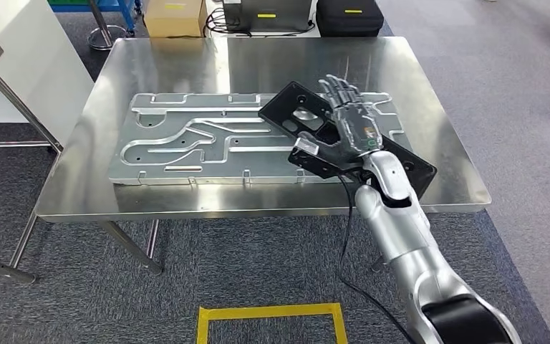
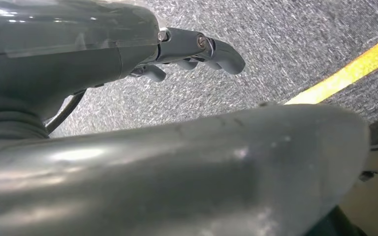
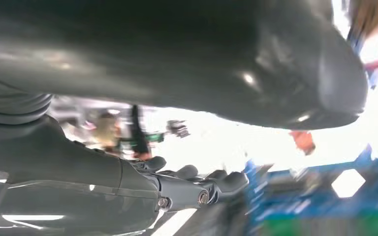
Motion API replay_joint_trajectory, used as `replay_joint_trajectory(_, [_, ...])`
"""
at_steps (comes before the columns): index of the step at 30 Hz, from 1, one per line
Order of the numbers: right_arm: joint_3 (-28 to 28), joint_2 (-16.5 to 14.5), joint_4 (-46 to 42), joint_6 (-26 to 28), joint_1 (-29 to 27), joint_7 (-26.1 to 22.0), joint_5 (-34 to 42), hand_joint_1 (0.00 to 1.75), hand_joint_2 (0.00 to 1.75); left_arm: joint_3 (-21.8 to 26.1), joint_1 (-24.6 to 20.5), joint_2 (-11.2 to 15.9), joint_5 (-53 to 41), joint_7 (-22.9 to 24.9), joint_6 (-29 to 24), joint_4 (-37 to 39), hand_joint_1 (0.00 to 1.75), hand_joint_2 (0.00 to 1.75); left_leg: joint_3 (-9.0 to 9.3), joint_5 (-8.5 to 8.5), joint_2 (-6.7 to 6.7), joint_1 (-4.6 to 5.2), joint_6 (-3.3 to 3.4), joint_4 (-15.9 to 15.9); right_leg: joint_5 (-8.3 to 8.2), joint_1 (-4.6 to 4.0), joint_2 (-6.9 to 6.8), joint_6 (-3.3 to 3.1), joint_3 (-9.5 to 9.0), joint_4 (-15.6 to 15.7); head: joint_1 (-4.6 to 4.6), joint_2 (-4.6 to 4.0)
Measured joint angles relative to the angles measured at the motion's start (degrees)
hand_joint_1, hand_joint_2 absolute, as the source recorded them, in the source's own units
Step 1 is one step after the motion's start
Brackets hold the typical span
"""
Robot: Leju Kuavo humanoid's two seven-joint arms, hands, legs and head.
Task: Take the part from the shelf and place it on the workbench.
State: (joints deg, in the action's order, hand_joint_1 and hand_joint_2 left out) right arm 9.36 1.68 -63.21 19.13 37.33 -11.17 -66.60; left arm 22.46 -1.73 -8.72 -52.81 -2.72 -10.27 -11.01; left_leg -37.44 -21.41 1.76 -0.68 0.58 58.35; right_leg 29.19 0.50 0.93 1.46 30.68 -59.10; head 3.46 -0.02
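Start from the workbench (image 1: 186,64), the steel-topped table that takes up most of your head view; everything below is placed against it. On its top lies a large silver machined plate (image 1: 186,143), set lengthwise along the bench's near half.

The part (image 1: 297,100), a flat black plate with holes, rests partly on the silver plate's right end and partly on the bare bench top beyond it. Its long axis runs diagonally, from the bench's middle toward the near right edge, where one corner sits close to the rim.

Your right hand (image 1: 347,118) is in the air above the part, fingers stretched out flat and spread toward the far side of the bench, roughly across the part's long axis. Its thumb side appears to be over the part's near edge, and nothing is pinched any more.

Your left hand (image 2: 197,49) hangs off the bench over the carpet, fingers loosely curled and holding nothing.

Judging by this, the part is already down. The move turns on drawing the raised right hand away, clear of the part.
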Motion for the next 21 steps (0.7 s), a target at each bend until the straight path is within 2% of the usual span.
replay_joint_trajectory(2, [-4.66, -0.8, -7.59, 2.31, -6.37, -0.77, 0.6, 0.0, 0.0, 0.38, 0.01, 0.01, -0.15, 0.05, -0.08, 0.01, 0.0, 0.0, 0.13, 0.6, -0.18, -0.11, -0.76, -0.2, -0.65, -0.4, 0.01, -0.75, -0.5, 1.27, 0.01, 0.0])
replay_joint_trajectory(4, [-9.28, -1.0, -14.88, 4.15, -13.33, -2.1, 1.13, 0.0, 0.0, 0.59, 0.12, 0.03, -0.42, 0.37, -0.04, 0.04, 0.0, 0.0, -0.18, 0.32, -0.43, -0.23, -1.41, -0.02, -1.46, -0.24, -0.33, -1.61, -0.32, 1.81, 0.01, 0.0])
replay_joint_trajectory(5, [-11.36, -1.01, -18.09, 4.7, -16.6, -2.91, 1.78, 0.0, 0.0, 0.69, 0.16, 0.05, -0.54, 0.52, -0.03, 0.05, 0.0, 0.0, -0.67, -1.21, -0.59, -0.27, -1.62, 1.09, -2.03, -0.15, -0.52, -2.06, 0.01, 2.01, 0.01, 0.0])
replay_joint_trajectory(6, [-13.17, -0.96, -20.87, 5.1, -19.63, -3.73, 2.6, 0.0, 0.0, 0.8, 0.19, 0.07, -0.63, 0.64, -0.03, 0.06, 0.0, 0.0, -1.37, -3.7, -0.72, -0.32, -1.75, 3.34, -2.64, 0.0, -0.69, -2.41, 0.5, 2.19, 0.01, 0.0])
replay_joint_trajectory(8, [-16.6, -0.84, -26.01, 5.68, -25.01, -5.36, 4.38, 0.0, 0.0, 0.97, 0.18, 0.14, -0.85, 0.75, -0.03, 0.06, 0.0, 0.0, -2.83, -9.72, -0.87, -0.47, -1.89, 10.65, -3.64, -0.14, -0.88, -2.77, 1.78, 2.11, 0.02, 0.0])
replay_joint_trajectory(9, [-18.13, -0.8, -28.16, 5.94, -27.37, -6.04, 5.15, 0.0, 0.0, 1.08, 0.17, 0.18, -0.98, 0.78, -0.03, 0.06, 0.0, 0.0, -3.09, -11.45, -0.92, -0.51, -1.96, 14.04, -4.13, -0.23, -0.96, -2.8, 2.48, 2.04, 0.02, 0.0])
replay_joint_trajectory(10, [-19.58, -0.78, -30.22, 6.24, -29.52, -6.69, 5.95, 0.0, 0.0, 1.22, 0.12, 0.22, -1.12, 0.79, -0.04, 0.06, 0.0, 0.0, -2.73, -11.94, -0.96, -0.51, -1.97, 16.1, -4.61, -0.34, -1.02, -2.81, 3.18, 1.95, 0.02, 0.0])
replay_joint_trajectory(11, [-20.81, -0.78, -32.13, 6.65, -31.67, -7.34, 6.86, 0.0, 0.0, 1.39, 0.01, 0.23, -1.24, 0.79, -0.07, 0.06, 0.0, 0.0, -1.41, -11.23, -0.99, -0.49, -1.87, 16.1, -5.08, -0.46, -1.11, -2.76, 3.88, 1.83, 0.02, 0.0])
replay_joint_trajectory(12, [-21.91, -0.8, -34.14, 7.2, -33.99, -8.02, 7.97, 0.0, 0.0, 1.55, -0.16, 0.24, -1.31, 0.77, -0.11, 0.06, 0.0, 0.0, 0.95, -9.9, -1.0, -0.41, -1.6, 13.96, -5.52, -0.6, -1.23, -2.7, 4.52, 1.73, 0.02, 0.0])
replay_joint_trajectory(13, [-22.93, -0.82, -36.31, 7.9, -36.55, -8.9, 9.43, 0.0, 0.0, 1.67, -0.37, 0.25, -1.35, 0.71, -0.18, 0.06, 0.0, 0.0, 4.16, -8.82, -0.98, -0.25, -1.15, 10.22, -5.91, -0.73, -1.42, -2.6, 5.01, 1.61, 0.02, 0.0])
replay_joint_trajectory(14, [-23.88, -0.84, -38.47, 8.62, -39.35, -9.9, 11.24, 0.0, 0.0, 1.76, -0.59, 0.28, -1.37, 0.6, -0.31, 0.05, 0.0, 0.0, 7.77, -8.57, -0.91, 0.0, -0.63, 5.48, -6.25, -0.9, -1.69, -2.46, 5.37, 1.48, 0.02, 0.0])
replay_joint_trajectory(15, [-24.73, -0.86, -40.4, 9.13, -42.06, -10.95, 13.33, 0.0, 0.0, 1.82, -0.78, 0.31, -1.37, 0.43, -0.47, 0.04, 0.0, 0.0, 10.57, -8.8, -0.85, 0.23, -0.3, 1.58, -6.59, -0.96, -2.01, -2.23, 5.52, 1.41, 0.02, 0.0])
replay_joint_trajectory(16, [-25.49, -0.87, -42.04, 9.23, -44.52, -12.07, 15.79, 0.0, 0.0, 1.87, -0.91, 0.32, -1.36, 0.21, -0.64, 0.03, 0.0, 0.0, 12.33, -9.27, -0.87, 0.49, -0.08, -1.14, -6.93, -0.9, -2.32, -1.95, 5.53, 1.38, 0.01, 0.0])
replay_joint_trajectory(17, [-26.19, -0.9, -43.24, 8.5, -46.67, -13.07, 18.82, 0.0, 0.0, 1.93, -0.99, 0.32, -1.36, 0.01, -0.79, 0.03, 0.0, 0.0, 12.99, -9.52, -0.92, 0.71, 0.03, -2.52, -7.33, -0.78, -2.58, -1.61, 5.49, 1.44, 0.01, 0.0])
replay_joint_trajectory(19, [-27.82, -1.06, -44.14, 3.5, -49.82, -14.78, 26.93, 0.0, 0.0, 2.12, -1.01, 0.15, -1.59, -0.18, -0.9, 0.05, 0.0, 0.0, 12.3, -8.37, -1.07, 0.72, 0.38, -3.07, -7.78, -0.54, -2.65, -0.88, 5.61, 1.54, 0.01, 0.0])
replay_joint_trajectory(20, [-29.06, -1.29, -43.55, -0.56, -50.75, -15.41, 31.41, 0.0, 0.0, 2.2, -1.08, 0.08, -1.84, -0.13, -0.9, 0.07, 0.0, 0.0, 11.71, -7.57, -1.05, 0.61, 0.74, -3.28, -6.66, -0.42, -2.35, -0.53, 5.97, 0.93, 0.01, 0.0])
replay_joint_trajectory(21, [-30.81, -1.65, -41.89, -5.17, -51.13, -15.85, 35.13, 0.0, 0.0, 2.26, -1.2, 0.01, -2.19, -0.03, -0.9, 0.08, 0.0, 0.0, 10.94, -6.68, -1.03, 0.47, 1.03, -3.52, -4.45, -0.31, -1.98, -0.2, 6.55, -0.58, 0.0, 0.0])
